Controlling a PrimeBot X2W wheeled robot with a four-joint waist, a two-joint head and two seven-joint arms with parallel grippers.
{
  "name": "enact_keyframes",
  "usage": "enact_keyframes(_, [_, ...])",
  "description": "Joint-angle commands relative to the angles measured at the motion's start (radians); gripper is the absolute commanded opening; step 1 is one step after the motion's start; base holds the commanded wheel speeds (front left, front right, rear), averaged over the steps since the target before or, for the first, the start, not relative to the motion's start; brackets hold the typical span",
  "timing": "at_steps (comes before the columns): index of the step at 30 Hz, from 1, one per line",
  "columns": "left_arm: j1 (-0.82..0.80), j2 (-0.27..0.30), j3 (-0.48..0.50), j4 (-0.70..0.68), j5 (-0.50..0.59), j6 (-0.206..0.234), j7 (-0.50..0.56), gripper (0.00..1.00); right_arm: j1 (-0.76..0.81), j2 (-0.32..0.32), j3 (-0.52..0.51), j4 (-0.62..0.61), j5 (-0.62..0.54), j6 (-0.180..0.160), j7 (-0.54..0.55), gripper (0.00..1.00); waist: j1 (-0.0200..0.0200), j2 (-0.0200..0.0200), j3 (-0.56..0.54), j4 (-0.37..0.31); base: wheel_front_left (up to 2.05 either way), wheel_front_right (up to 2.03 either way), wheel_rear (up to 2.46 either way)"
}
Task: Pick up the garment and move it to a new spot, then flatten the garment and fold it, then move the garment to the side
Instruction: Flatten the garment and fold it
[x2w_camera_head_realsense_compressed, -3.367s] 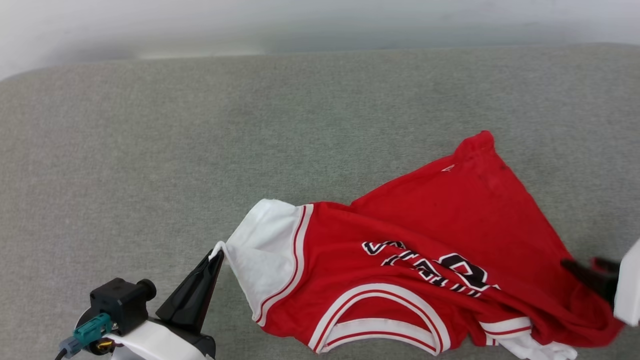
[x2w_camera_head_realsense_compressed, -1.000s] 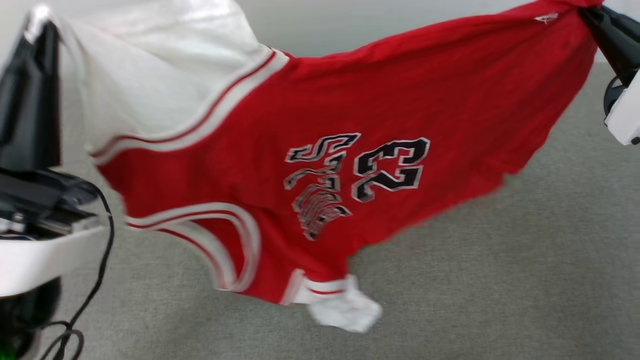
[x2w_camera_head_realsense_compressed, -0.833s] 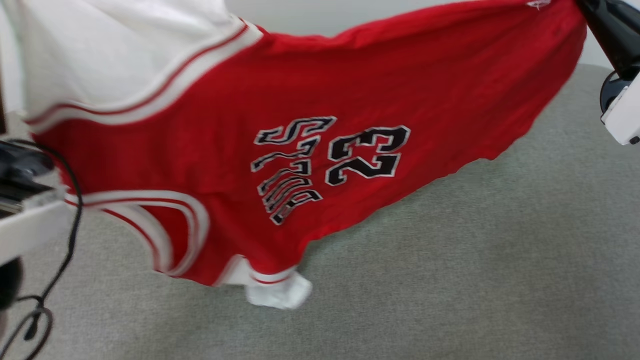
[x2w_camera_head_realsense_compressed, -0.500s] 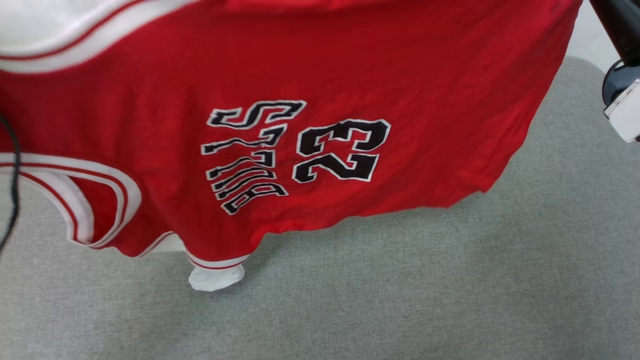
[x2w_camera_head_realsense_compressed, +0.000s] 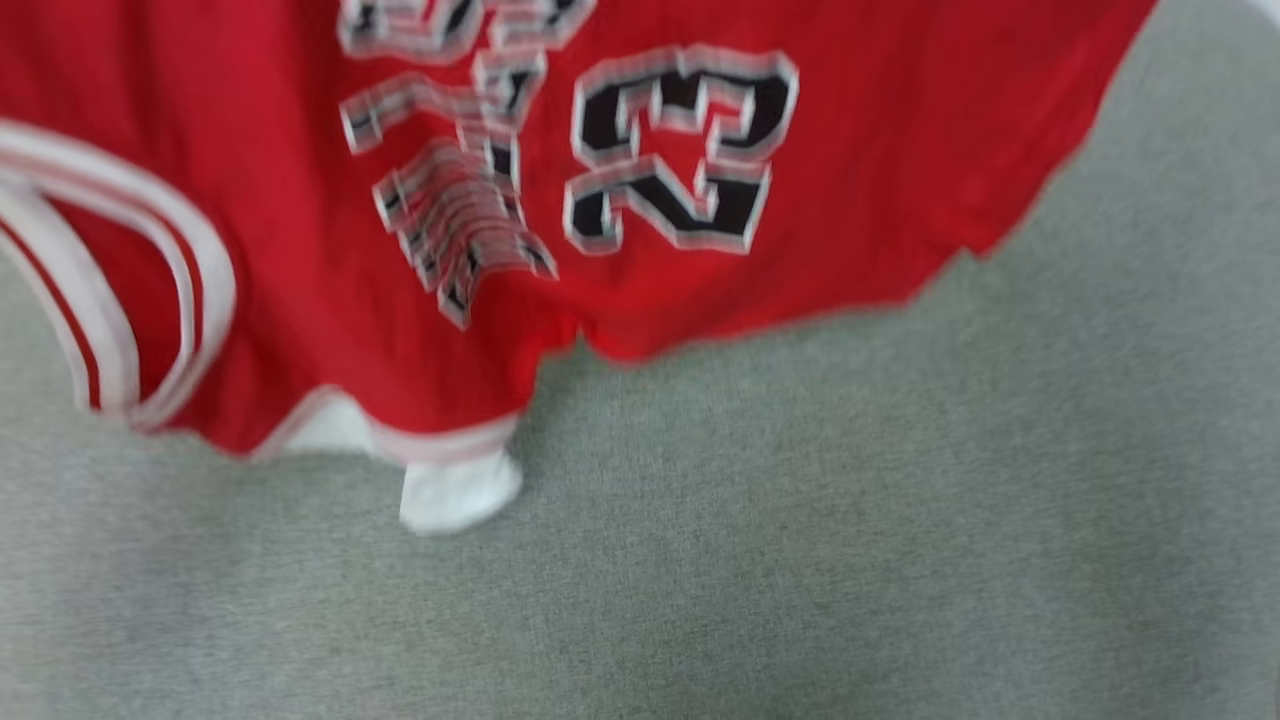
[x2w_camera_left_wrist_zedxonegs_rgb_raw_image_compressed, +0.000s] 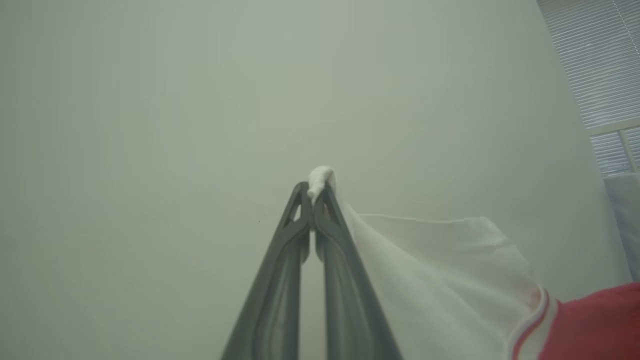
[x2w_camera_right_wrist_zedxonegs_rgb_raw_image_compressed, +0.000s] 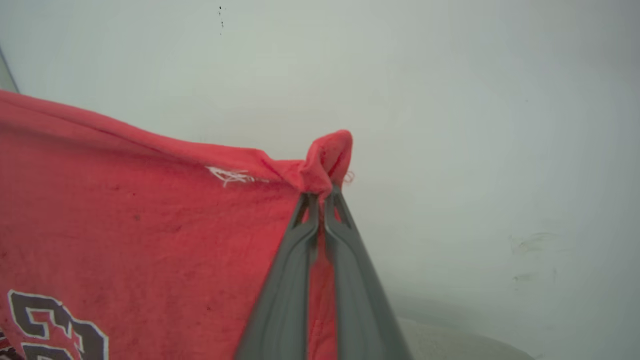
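Observation:
The garment (x2w_camera_head_realsense_compressed: 860, 150), a red jersey T-shirt with black "23" print, hangs stretched in the air across the top of the head view. Its lower white sleeve (x2w_camera_head_realsense_compressed: 455, 490) dangles just over the grey surface (x2w_camera_head_realsense_compressed: 800, 540). In the left wrist view my left gripper (x2w_camera_left_wrist_zedxonegs_rgb_raw_image_compressed: 314, 192) is shut on a tip of the white sleeve (x2w_camera_left_wrist_zedxonegs_rgb_raw_image_compressed: 440, 270), which drapes off to the right. My right gripper (x2w_camera_right_wrist_zedxonegs_rgb_raw_image_compressed: 320, 195) is shut on a bunched red corner of the garment (x2w_camera_right_wrist_zedxonegs_rgb_raw_image_compressed: 150, 220), whose cloth spreads away to the left with part of the print showing.
A grey fabric surface lies under the hanging shirt and fills the lower half of the head view. Behind both grippers stands a pale wall (x2w_camera_left_wrist_zedxonegs_rgb_raw_image_compressed: 200, 100). Window blinds (x2w_camera_left_wrist_zedxonegs_rgb_raw_image_compressed: 600, 65) show at the upper right of the left wrist view.
The garment has gone up from lying crumpled on the grey surface to hanging spread between both grippers. Over the last second the head view has shifted, the shirt sliding up and the right gripper leaving the frame.

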Motion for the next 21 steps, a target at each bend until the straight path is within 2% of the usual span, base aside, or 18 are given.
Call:
enact_keyframes(1, [-0.063,0.008,-0.011,0.038,-0.006,-0.016,0.004,0.0,-0.047,0.004,-0.005,0.024,-0.018,0.0,-0.02,0.0,0.0,0.0,0.087,-0.001,0.0,0.0,0.0])
enact_keyframes(5, [-0.252,0.017,-0.059,0.163,0.009,-0.059,0.021,0.0,-0.179,0.015,-0.006,0.112,-0.058,-0.001,-0.074,0.0,0.0,0.0,0.18,-0.003,0.0,0.0,0.0])
enact_keyframes(8, [-0.42,0.002,-0.108,0.268,0.034,-0.087,0.025,0.0,-0.293,0.018,-0.004,0.197,-0.103,-0.001,-0.13,0.0,0.0,0.0,0.248,-0.001,0.0,0.0,0.0])
enact_keyframes(15, [-0.788,-0.083,-0.202,0.547,0.125,-0.127,-0.035,0.0,-0.559,0.042,-0.022,0.433,-0.227,-0.001,-0.314,0.0,0.0,0.0,0.372,0.017,0.0,0.0,0.0])
enact_keyframes(21, [-0.953,-0.152,-0.264,0.762,0.185,-0.163,-0.134,0.0,-0.705,0.069,-0.035,0.62,-0.341,-0.001,-0.477,0.0,0.0,0.0,0.426,0.039,0.0,0.0,0.0])
